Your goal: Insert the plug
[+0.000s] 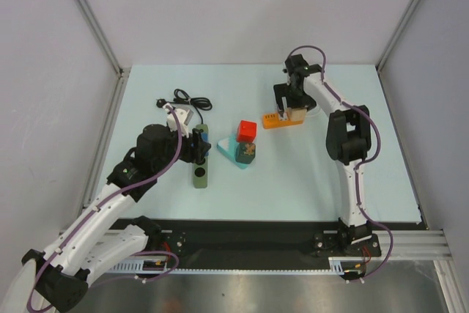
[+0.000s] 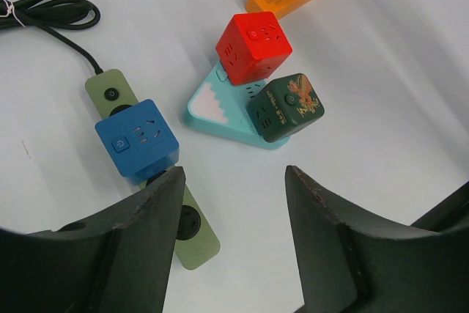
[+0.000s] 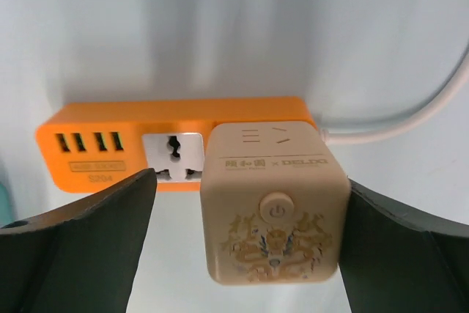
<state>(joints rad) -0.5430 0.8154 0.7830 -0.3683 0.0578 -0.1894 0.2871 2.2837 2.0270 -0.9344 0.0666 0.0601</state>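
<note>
Grey walls and an aluminium frame close in a pale, bare-looking table (image 1: 330, 174) that is evenly lit and without visible marks. The left arm reaches in from the near left, and its left gripper (image 2: 234, 236) hangs with its jaws apart above a long olive-green power strip (image 1: 199, 174) with nothing between them. The right arm stretches to the far right, where the right gripper (image 1: 293, 106) straddles a beige cube adapter (image 3: 275, 210). Its jaws are spread, with a gap showing on one side of the cube, so it looks unclamped. That cube sits on an orange power strip (image 3: 110, 119), whose white cord (image 3: 410, 122) runs off to the right. Between the two strips a teal wedge-shaped base (image 1: 229, 150) carries a red cube (image 1: 247, 131) and a dark green cube (image 1: 248, 152), and a blue cube (image 2: 137, 137) sits on the green strip. Smallest of all is the green strip's own plug (image 1: 160, 102), which lies on the table at the far left, beside its looped black cord (image 1: 194, 100) and apart from both grippers. Judging by this, the task is all but done. The beige cube plug is unheld and already in the orange strip, so little but withdrawing the gripper remains.
</note>
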